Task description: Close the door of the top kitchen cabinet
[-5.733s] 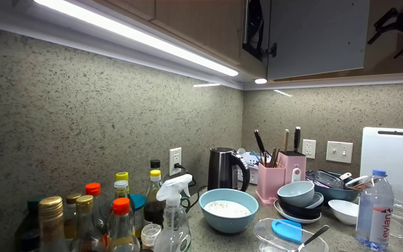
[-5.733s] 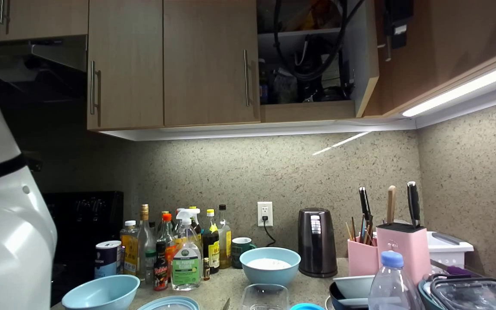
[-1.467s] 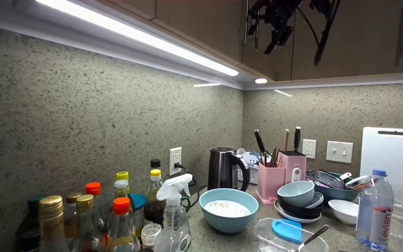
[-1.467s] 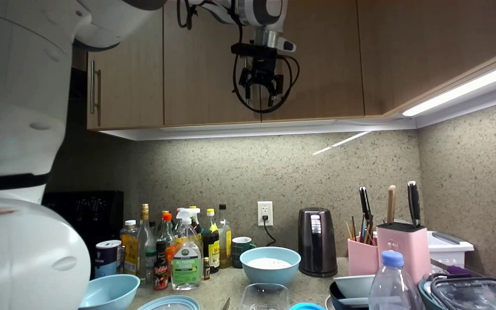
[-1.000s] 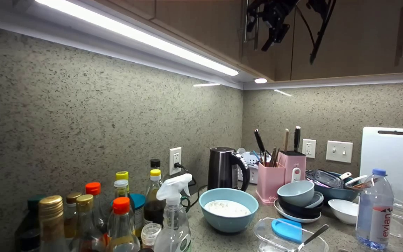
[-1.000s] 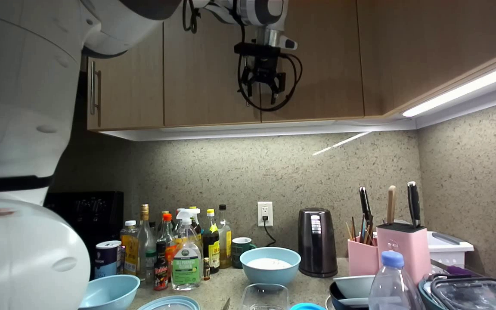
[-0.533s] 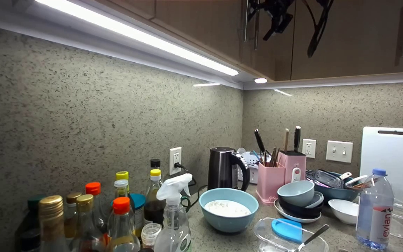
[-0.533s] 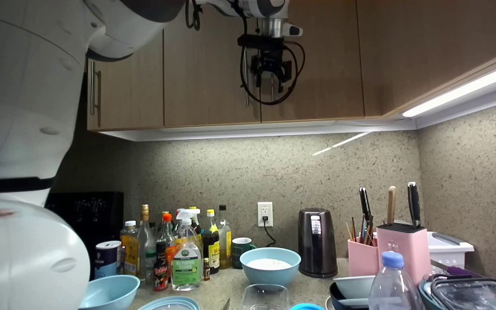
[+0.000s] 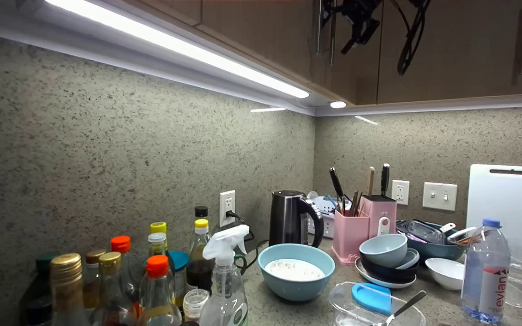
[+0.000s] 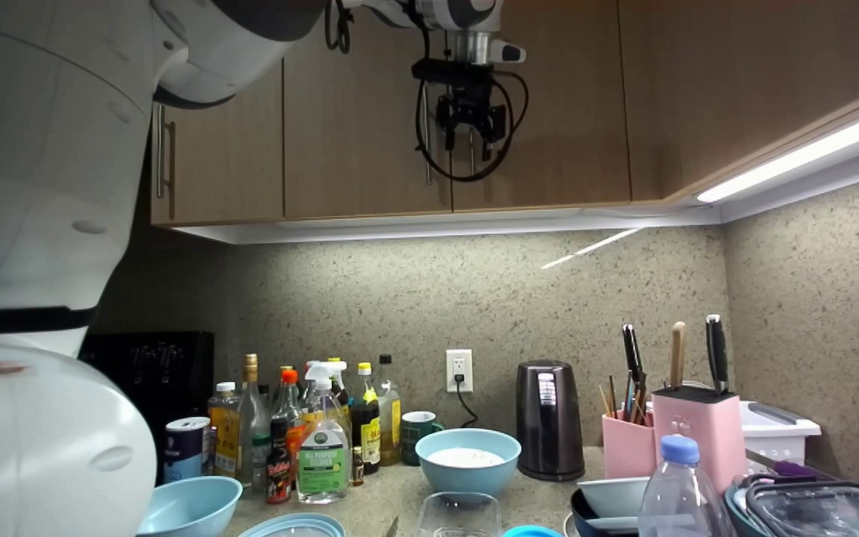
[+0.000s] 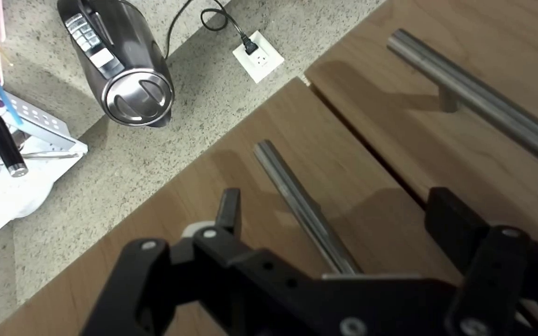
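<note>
Door (image 10: 549, 112) sits flush on the top kitchen cabinet (image 10: 366, 149), above the back edge of the counter (image 10: 373, 501), towards its back corner. Gripper (image 10: 468, 149) hangs in front, fingers (image 11: 230, 210) spread wide and holding nothing, bar handle (image 11: 303, 205) between them in the wrist view; touching or not is hard to tell.

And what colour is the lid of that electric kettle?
The lid is metallic silver; it shows best in the wrist view.

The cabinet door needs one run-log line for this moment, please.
door: closed | gripper: open, in front of door | handle: not gripped | task: looks done
</note>
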